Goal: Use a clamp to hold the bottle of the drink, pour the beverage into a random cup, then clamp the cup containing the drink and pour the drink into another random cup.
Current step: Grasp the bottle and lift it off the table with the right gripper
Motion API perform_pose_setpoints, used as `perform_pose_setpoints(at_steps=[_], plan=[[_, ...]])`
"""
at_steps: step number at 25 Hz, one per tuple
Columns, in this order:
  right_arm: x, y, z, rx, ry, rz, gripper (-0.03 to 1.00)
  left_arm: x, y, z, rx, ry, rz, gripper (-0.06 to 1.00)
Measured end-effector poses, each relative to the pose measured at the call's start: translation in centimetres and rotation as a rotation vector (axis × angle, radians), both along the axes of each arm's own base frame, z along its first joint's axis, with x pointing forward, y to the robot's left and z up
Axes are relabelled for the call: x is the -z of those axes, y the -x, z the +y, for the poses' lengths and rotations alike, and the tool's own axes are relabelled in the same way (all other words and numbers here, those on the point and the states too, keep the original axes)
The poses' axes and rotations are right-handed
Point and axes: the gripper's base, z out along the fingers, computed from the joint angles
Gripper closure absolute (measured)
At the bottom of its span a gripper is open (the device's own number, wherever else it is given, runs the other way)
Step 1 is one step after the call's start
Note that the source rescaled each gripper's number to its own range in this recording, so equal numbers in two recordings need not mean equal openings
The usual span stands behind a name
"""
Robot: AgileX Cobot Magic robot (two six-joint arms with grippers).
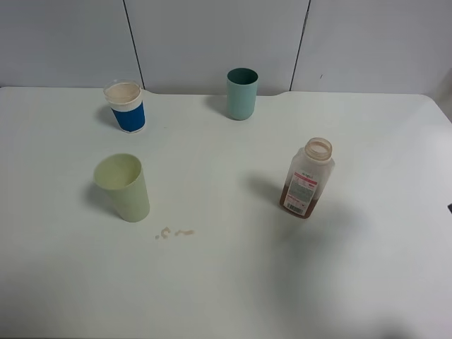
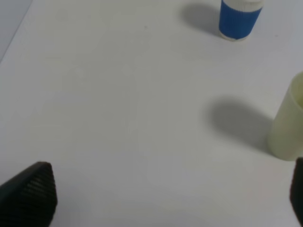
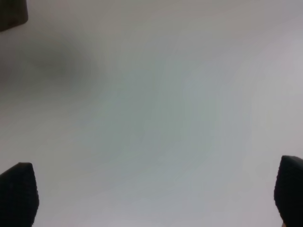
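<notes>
The bottle (image 1: 306, 178) stands uncapped at the right of the table, with brown beverage (image 1: 295, 210) in its lower part. At the left stands the pale yellow-green random cup (image 1: 124, 187) (image 2: 288, 127), and it looks empty. The blue-and-white cup (image 1: 127, 107) (image 2: 239, 19) stands behind it. Only a sliver of the right arm shows in the exterior high view. My left gripper (image 2: 165, 194) is open over bare table, apart from the yellow-green cup, and holds nothing. My right gripper (image 3: 154, 189) is open over bare white table, with no object between its fingers.
A teal cup (image 1: 241, 93) stands at the back middle. A few small spilled drops (image 1: 173, 232) lie in front of the yellow-green cup. The white table (image 1: 226, 282) meets a grey wall at the back. A dark shape (image 3: 12, 14) fills one corner of the right wrist view.
</notes>
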Motion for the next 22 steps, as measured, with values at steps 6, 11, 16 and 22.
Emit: perform_pose_setpoints(at_steps=[6, 11, 16, 22], plan=[[0.3, -1.0, 0.4, -0.065, 0.066, 0.014, -0.03, 0.0, 0.0, 0.0, 0.000, 0.000, 0.000, -0.06], [0.6, -1.7, 0.5, -0.087, 0.092, -0.027, -0.03, 0.0, 0.0, 0.0, 0.000, 0.000, 0.000, -0.06], [1.6, -1.8, 0.4, -0.104, 0.122, -0.033, -0.03, 0.0, 0.0, 0.0, 0.000, 0.000, 0.000, -0.06], [3.4, -1.9, 0.7, -0.148, 0.118, -0.054, -0.03, 0.0, 0.0, 0.0, 0.000, 0.000, 0.000, -0.06]])
